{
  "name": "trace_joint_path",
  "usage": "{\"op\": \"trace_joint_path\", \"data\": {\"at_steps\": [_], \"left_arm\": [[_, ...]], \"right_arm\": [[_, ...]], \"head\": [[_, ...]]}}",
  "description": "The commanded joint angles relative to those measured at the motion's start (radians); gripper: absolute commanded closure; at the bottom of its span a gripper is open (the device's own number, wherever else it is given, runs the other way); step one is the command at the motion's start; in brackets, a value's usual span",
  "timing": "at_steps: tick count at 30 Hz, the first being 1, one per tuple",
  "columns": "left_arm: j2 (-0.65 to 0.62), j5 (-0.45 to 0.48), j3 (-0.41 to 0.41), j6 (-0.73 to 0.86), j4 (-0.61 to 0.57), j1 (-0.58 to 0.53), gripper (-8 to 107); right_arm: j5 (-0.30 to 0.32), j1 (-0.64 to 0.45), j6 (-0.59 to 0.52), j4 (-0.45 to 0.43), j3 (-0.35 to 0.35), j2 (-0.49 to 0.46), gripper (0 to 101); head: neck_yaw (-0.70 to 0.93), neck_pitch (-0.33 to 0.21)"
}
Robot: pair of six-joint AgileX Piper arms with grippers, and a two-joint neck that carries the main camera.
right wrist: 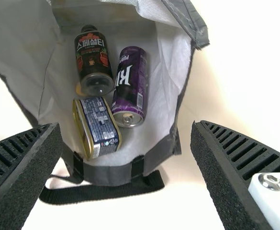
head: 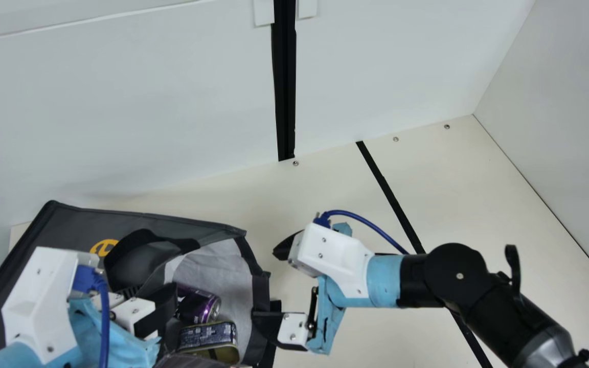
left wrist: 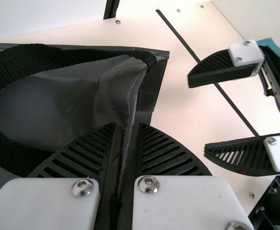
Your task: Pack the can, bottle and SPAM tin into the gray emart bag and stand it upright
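Because the bag [head: 72, 225] lies on its side, the left fingers [left wrist: 87, 153] do the propping: they are closed on a fold of its gray cloth, probably to hold the mouth from sagging shut. Just inside that mouth lies the tin [right wrist: 100, 123], label showing, with the can [right wrist: 130, 86] beside it, one end toward the opening. The bottle [right wrist: 94, 60] lies deeper in, cap pointing inward, so packing looks done and only the standing up seems left. Beyond the tin and can, in the main view, the right fingers [right wrist: 240, 158] are spread wide with nothing between them, facing the dark rim [right wrist: 113, 173]; that gap would suit taking the rim from outside. A strap [right wrist: 101, 192] lies by it and could snag. The next move likely calls for raising the mouth end first, since the tin and can sit close enough to slide out onto the bench [head: 504, 194].
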Motion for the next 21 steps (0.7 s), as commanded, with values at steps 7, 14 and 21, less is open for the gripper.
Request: {"op": "trace_joint_path", "data": {"at_steps": [7, 14, 21], "left_arm": [[0.000, 0.000, 0.000, 0.000, 0.000, 0.000, 107], [0.000, 0.000, 0.000, 0.000, 0.000, 0.000, 107], [0.000, 0.000, 0.000, 0.000, 0.000, 0.000, 107]], "right_arm": [[0.084, -0.119, -0.004, -0.030, 0.009, -0.052, 6], [0.103, -0.202, 0.035, -0.075, 0.004, -0.094, 6], [0.077, -0.274, 0.122, -0.142, -0.001, -0.138, 6]], "head": [[-0.001, -0.023], [-0.001, -0.023], [-0.001, -0.023]]}}
